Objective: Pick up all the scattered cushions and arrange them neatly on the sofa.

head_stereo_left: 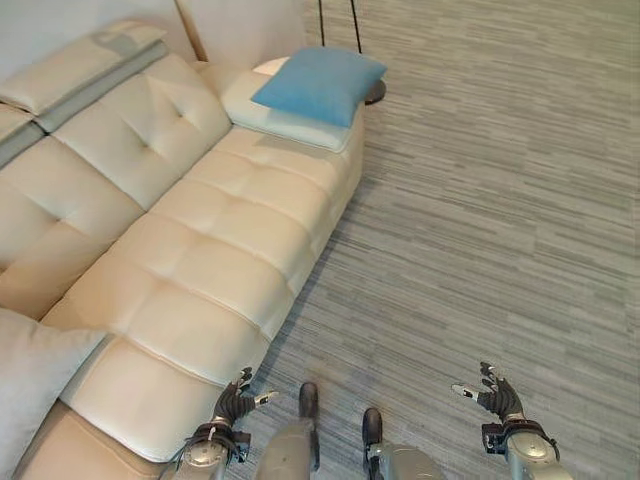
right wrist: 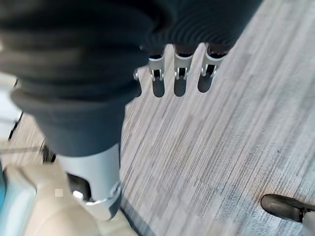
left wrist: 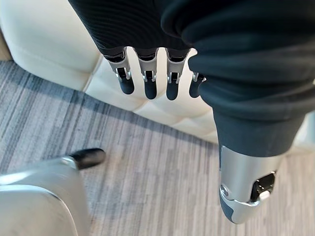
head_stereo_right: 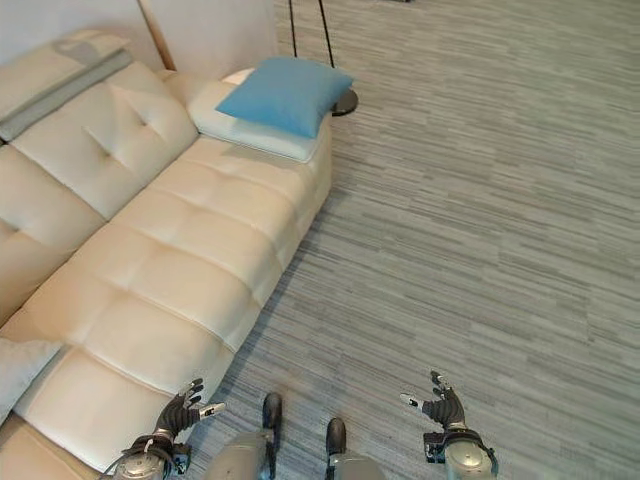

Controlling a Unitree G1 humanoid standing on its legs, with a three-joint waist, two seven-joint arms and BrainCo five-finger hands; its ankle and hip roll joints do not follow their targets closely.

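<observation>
One cushion at the far end of the sofa (head_stereo_left: 200, 270): blue cushion (head_stereo_left: 320, 83) lies on top of the pale far armrest. Blue one tilted, covering most of the armrest; pale edge shows along the front and the sofa-back side. A second, grey-white cushion (head_stereo_left: 35, 375) sits at the near end of the sofa, lower left of the left eye view, partly cut off by the frame edge. Sofa is cream, tufted seat and back, with loose back pads on top, grey trim on one (head_stereo_left: 100, 60).

Left hand (head_stereo_left: 237, 398) hangs low just beside the sofa's near front corner, over the seat edge; fingers (left wrist: 147, 81) straight and relaxed, holding nothing, thumb apart. In the left wrist view the fingertips point at the sofa's front edge and the floor (head_stereo_left: 480, 200) below it, not touching.

Right hand (head_stereo_left: 492, 392) low on the other side, well apart from the sofa, over bare floor; fingers (right wrist: 179, 78) released, spread a little, empty.

Floor is grey striped carpet. Dark round base (head_stereo_left: 375, 92) with thin black rods rising from it stands on the floor just behind the sofa's far end, beside the blue cushion.
</observation>
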